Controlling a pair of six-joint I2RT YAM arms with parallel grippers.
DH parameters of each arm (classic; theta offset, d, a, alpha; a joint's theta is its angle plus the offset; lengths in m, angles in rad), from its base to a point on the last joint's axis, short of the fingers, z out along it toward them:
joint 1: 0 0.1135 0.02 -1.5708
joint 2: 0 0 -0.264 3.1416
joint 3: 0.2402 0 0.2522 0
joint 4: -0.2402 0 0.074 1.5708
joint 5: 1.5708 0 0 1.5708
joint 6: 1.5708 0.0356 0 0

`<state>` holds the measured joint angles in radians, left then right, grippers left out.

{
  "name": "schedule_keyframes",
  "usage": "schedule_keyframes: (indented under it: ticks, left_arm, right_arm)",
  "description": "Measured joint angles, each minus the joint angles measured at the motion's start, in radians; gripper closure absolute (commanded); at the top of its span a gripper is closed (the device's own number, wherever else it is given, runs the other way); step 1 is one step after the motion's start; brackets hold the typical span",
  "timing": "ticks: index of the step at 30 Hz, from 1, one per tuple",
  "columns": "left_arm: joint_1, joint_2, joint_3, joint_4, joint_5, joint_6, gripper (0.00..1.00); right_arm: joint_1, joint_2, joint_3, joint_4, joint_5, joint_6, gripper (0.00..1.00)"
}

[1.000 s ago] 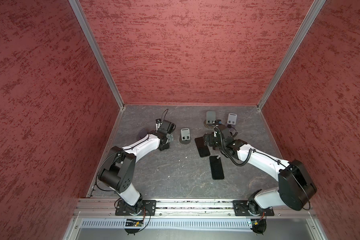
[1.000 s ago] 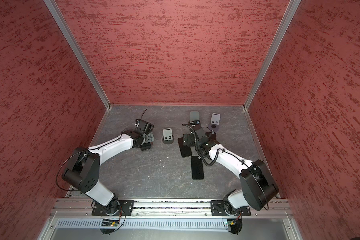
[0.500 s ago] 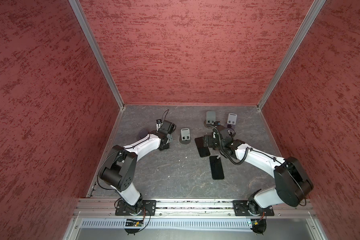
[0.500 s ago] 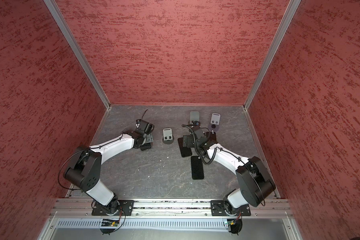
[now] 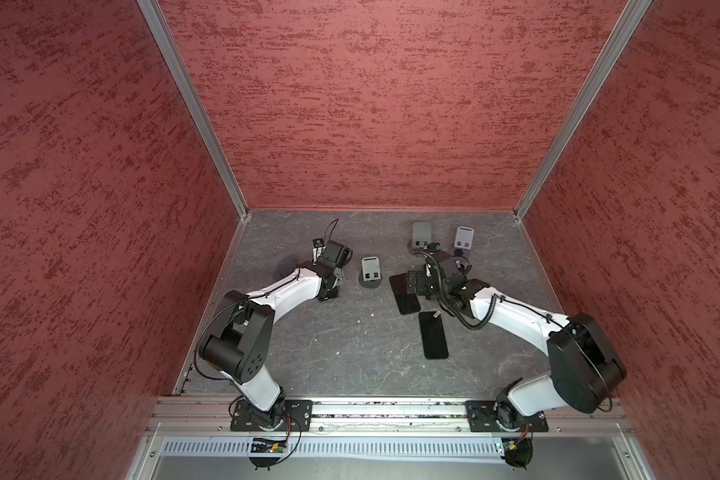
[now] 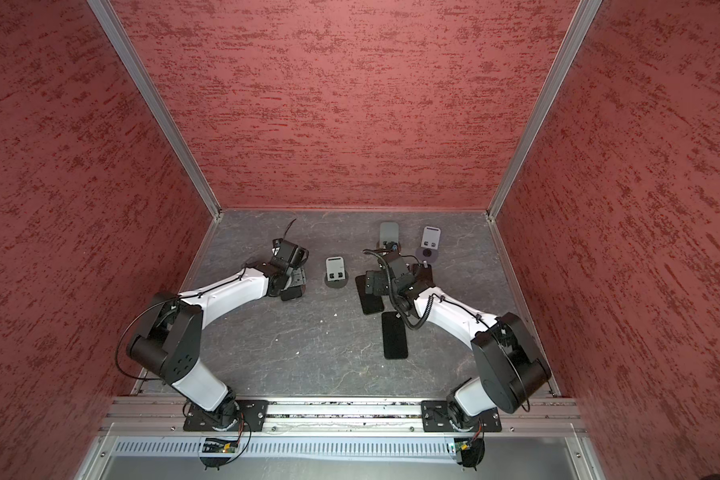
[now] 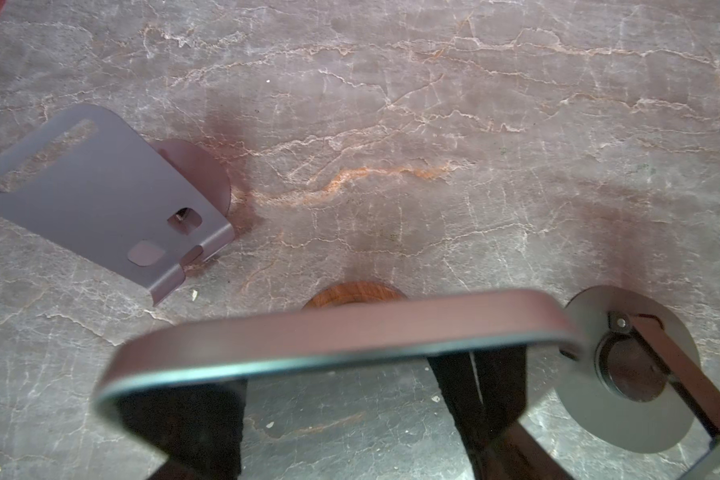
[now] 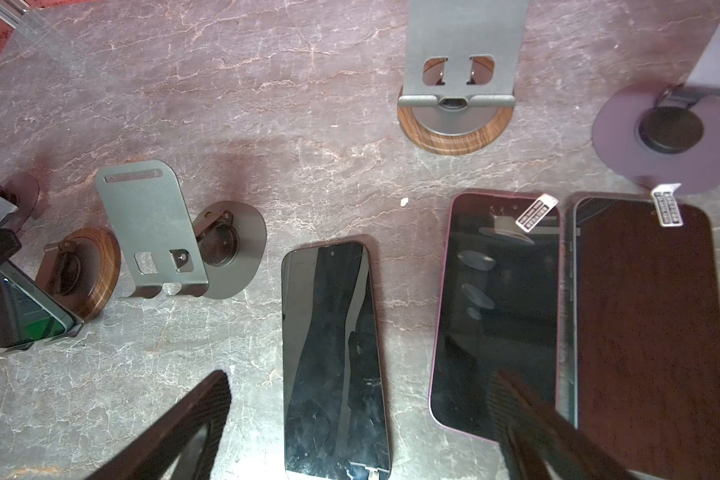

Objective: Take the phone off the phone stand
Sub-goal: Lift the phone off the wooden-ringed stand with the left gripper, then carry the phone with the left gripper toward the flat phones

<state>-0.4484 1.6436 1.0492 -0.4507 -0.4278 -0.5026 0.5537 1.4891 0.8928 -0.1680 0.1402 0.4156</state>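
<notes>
Just clamped left jaws onto the phone (image 7: 337,332), from wide a second ago. Still appears seated on the wood-based stand (image 8: 88,274) at the counter (image 5: 350,332) left, so likely only needs lifting clear. Holds right jaws spread, empty, above flat phones (image 8: 333,353).

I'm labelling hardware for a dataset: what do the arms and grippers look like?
Left arm and right arm: white link shells, black joint housings, black base plates. Black cables run along both, coiled on the right one. Left gripper and right gripper have black fingers.
</notes>
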Motion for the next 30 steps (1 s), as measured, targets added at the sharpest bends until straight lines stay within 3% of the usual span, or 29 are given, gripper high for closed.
schedule_keyframes:
  ticks: [19,30]
  left_arm:
    - [-0.101,-0.142,0.038,-0.171,0.03,0.013,0.36]
    - [-0.282,-0.203,0.04,-0.282,0.092,-0.095,0.35]
  right_arm:
    - [0.0,-0.001,0.0,-0.002,0.013,0.014,0.01]
    - [-0.016,-0.084,0.0,-0.021,0.094,0.013,0.01]
